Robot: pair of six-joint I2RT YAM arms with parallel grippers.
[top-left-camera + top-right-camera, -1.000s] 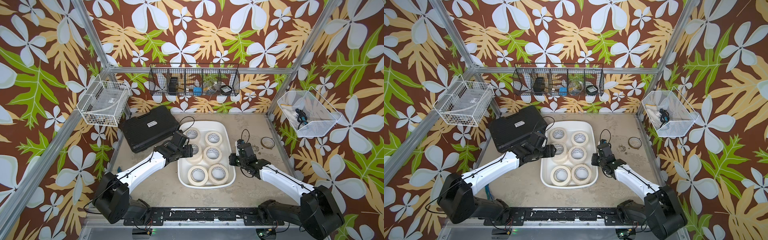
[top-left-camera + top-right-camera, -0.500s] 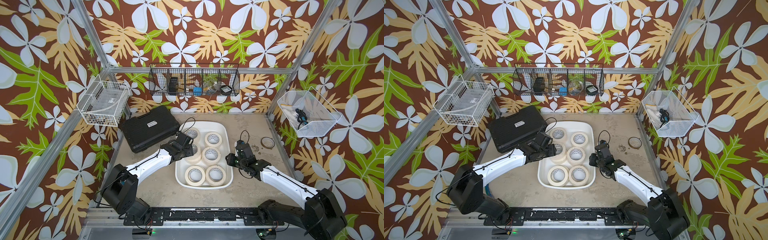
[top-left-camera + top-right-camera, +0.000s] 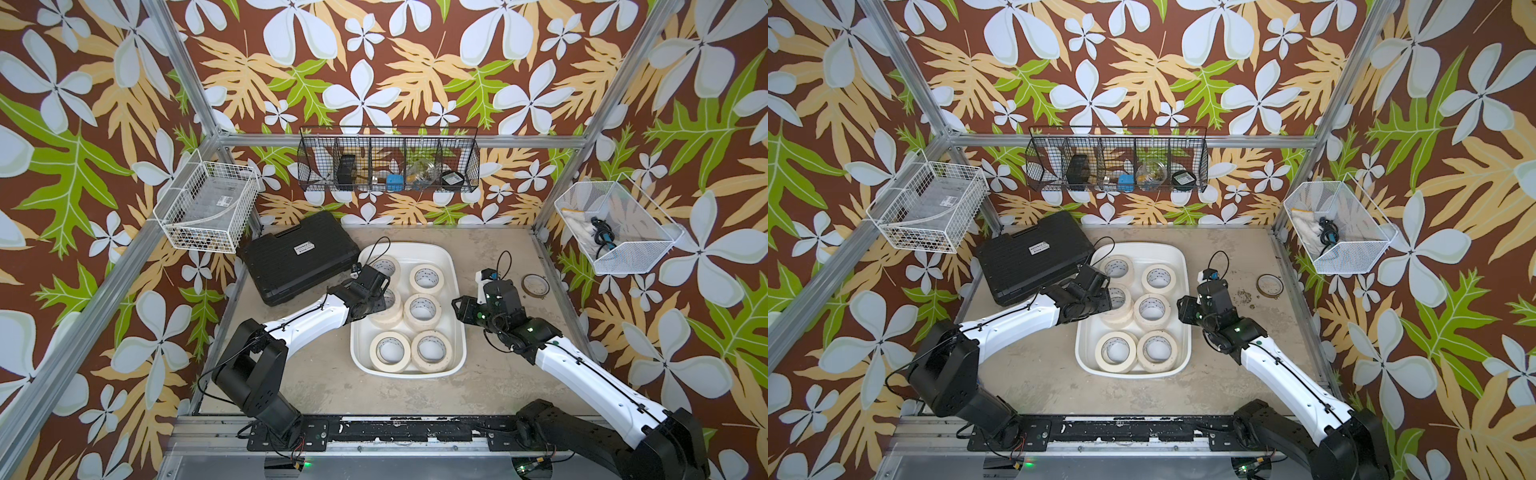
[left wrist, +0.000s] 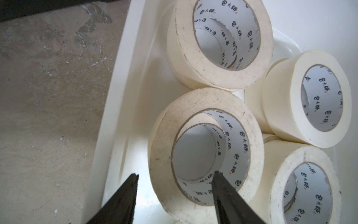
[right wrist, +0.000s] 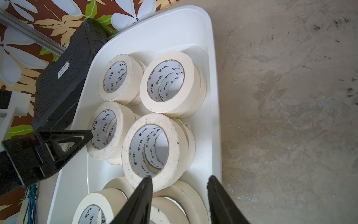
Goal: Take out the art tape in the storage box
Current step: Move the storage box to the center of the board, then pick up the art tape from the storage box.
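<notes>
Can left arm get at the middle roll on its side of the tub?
Probably yes: the left gripper is open, one finger at the core of the roll, the other between it and the tub wall; nothing blocks it.

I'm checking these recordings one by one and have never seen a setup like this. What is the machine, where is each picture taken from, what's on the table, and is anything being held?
Two white-and-black robot arms stand at the near edge of the table, each ending in a two-fingered gripper. The two wide pictures come from one overhead stereo camera; the two close-ups come from cameras on the arms' wrists. On the table sit a white storage box holding stacks of cream art tape, a black case beside it, and a thin brown ring. The left gripper is open, one finger over a roll's hole, the other outside the roll, not yet clamped. The right gripper is open over the box's opposite edge. Nothing is held.
</notes>
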